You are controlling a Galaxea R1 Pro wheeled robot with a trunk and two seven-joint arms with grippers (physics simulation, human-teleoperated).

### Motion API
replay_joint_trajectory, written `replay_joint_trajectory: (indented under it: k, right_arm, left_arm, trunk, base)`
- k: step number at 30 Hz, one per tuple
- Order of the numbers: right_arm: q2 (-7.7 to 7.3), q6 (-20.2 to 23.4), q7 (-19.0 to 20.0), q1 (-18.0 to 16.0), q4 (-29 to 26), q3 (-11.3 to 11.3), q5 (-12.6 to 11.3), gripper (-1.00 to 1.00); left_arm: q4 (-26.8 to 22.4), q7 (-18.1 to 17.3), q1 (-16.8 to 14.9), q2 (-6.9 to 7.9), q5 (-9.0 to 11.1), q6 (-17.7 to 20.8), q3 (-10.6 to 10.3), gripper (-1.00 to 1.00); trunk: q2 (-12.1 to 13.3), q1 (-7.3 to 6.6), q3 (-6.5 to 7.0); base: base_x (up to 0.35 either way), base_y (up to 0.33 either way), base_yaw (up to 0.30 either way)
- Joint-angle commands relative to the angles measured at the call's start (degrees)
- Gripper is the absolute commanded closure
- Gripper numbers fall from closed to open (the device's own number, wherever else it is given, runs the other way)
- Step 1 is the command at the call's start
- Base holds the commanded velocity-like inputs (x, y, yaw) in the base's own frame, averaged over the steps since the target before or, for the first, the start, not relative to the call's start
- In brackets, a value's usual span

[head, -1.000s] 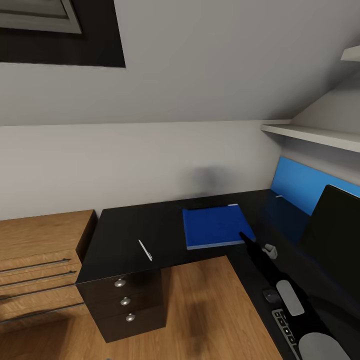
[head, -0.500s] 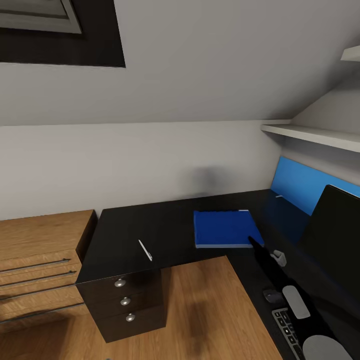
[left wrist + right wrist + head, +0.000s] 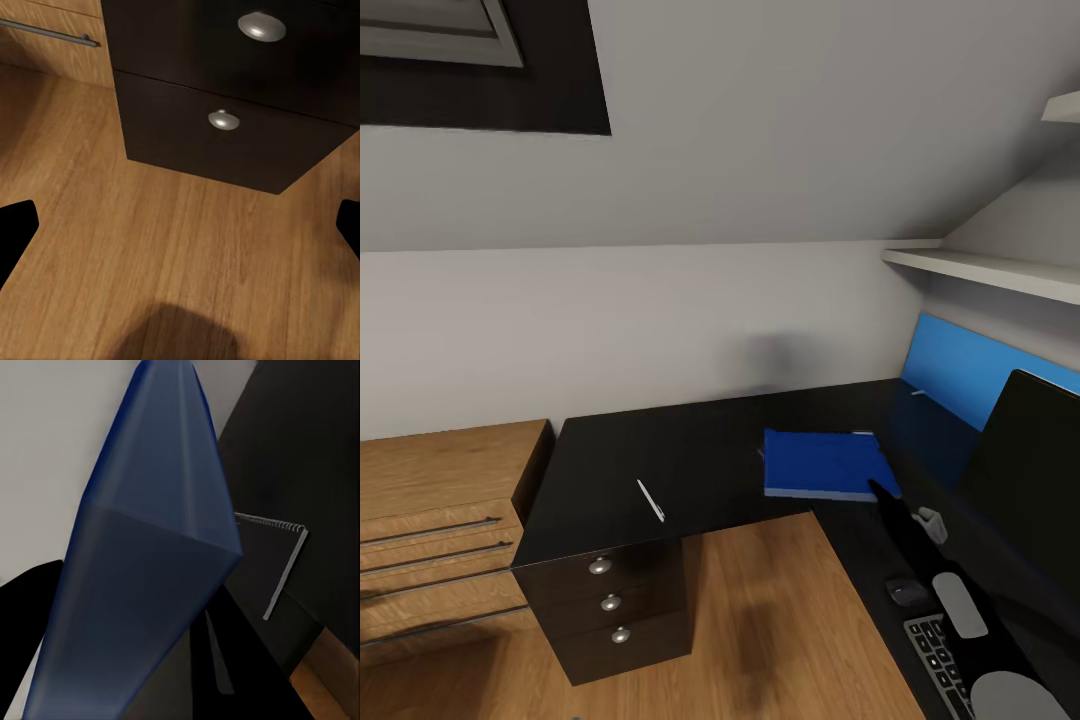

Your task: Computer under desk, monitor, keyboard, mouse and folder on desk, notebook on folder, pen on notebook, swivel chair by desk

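Sliding toward three o'clock across the desk (image 3: 690, 450), the folder (image 3: 825, 465) now lies nearer the monitor (image 3: 1030, 470) than a second ago, uncovering the notebook (image 3: 292, 562) beneath. Right end effector (image 3: 880, 490) is clamped on the folder's near corner. Left end effector (image 3: 180, 225) hangs spread wide over the floor (image 3: 150, 255). Pen (image 3: 650, 499) lies at nine o'clock.

Bright blue folder (image 3: 822, 464), black desk (image 3: 660, 462) with silver knobs (image 3: 600, 566), pale silvery pen (image 3: 650, 499), light wood floor (image 3: 780, 620)

head high facing desk (image 3: 690, 450) corner, left wrist close, sharing its drawers (image 3: 225, 142)
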Motion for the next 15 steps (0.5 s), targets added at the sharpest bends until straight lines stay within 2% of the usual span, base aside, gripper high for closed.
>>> replay_joint_trajectory:
  k: [1,8,15]
  right_arm:
    - [0.02,0.24,-0.26,-0.05,0.01,-0.20,-0.57,1.00]
    - [0.10,-8.19,-3.30,-0.05,0.03,-0.22,-0.50,1.00]
    - [0.18,-10.10,-4.80,-0.05,0.08,-0.23,-0.44,1.00]
  left_arm:
    - [0.03,0.17,-0.04,-0.03,0.33,-0.17,-0.48,-1.00]
    - [0.03,0.17,-0.04,-0.03,0.33,-0.17,-0.48,-1.00]
    - [0.03,0.17,-0.04,0.02,0.33,-0.17,-0.43,-1.00]
  trunk:
    - [-0.05,0.01,-0.07]
    - [-0.05,0.01,-0.07]
    - [-0.05,0.01,-0.07]
  base:
    - [0.000,0.000,0.000]
    - [0.000,0.000,0.000]
    - [0.000,0.000,0.000]
